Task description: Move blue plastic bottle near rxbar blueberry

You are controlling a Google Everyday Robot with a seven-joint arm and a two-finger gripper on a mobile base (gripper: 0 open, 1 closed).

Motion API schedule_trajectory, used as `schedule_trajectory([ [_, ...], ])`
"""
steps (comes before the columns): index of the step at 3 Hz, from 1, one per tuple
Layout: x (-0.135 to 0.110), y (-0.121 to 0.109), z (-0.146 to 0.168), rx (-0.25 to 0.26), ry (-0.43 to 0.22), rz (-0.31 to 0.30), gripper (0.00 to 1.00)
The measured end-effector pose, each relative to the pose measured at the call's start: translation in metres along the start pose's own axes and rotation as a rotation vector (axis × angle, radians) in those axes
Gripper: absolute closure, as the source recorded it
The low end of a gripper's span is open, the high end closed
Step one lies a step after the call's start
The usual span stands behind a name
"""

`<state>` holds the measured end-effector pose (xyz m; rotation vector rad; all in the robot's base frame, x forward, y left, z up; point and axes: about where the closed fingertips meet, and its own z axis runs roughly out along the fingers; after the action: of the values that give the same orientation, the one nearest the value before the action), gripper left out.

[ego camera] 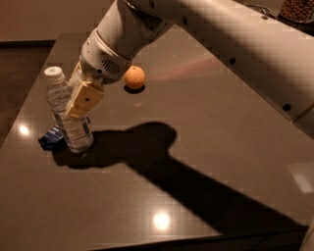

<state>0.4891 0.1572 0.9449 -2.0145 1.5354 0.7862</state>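
On the dark table point(206, 142), the gripper point(74, 109) is beside the tilted blue plastic bottle point(77, 133), which mostly hides the rxbar blueberry point(49, 139).

Dark table point(206, 147), bottle point(77, 133) beside blue bar point(49, 138), orange point(134, 77) farther back, pincer point(78, 104) by bottle

**A kitchen-style counter, probably a break area**

A wide, dark, polished worktop point(206, 147) reflects round ceiling lights point(162, 220). It stands against a plain pale wall point(44, 19), with dark floor point(19, 68) to the left. Everything on it is food and drink: an orange point(134, 77), a blue plastic bottle point(77, 133), a blue snack wrapper point(50, 138), and a container of brown pieces point(297, 11) at the far corner. The robot's jaws are at the bottle, over the worktop's left side. Whether this is a home or an office cannot be told.
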Motion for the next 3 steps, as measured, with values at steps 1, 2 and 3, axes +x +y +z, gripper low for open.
schedule_trajectory([
  [1, -0.0016, 0.0010, 0.0007, -0.001, 0.000, -0.003, 0.37],
  [2, -0.0031, 0.0019, 0.0015, -0.002, 0.001, -0.006, 0.13],
  [3, -0.0046, 0.0029, 0.0022, -0.003, 0.001, -0.009, 0.00],
])
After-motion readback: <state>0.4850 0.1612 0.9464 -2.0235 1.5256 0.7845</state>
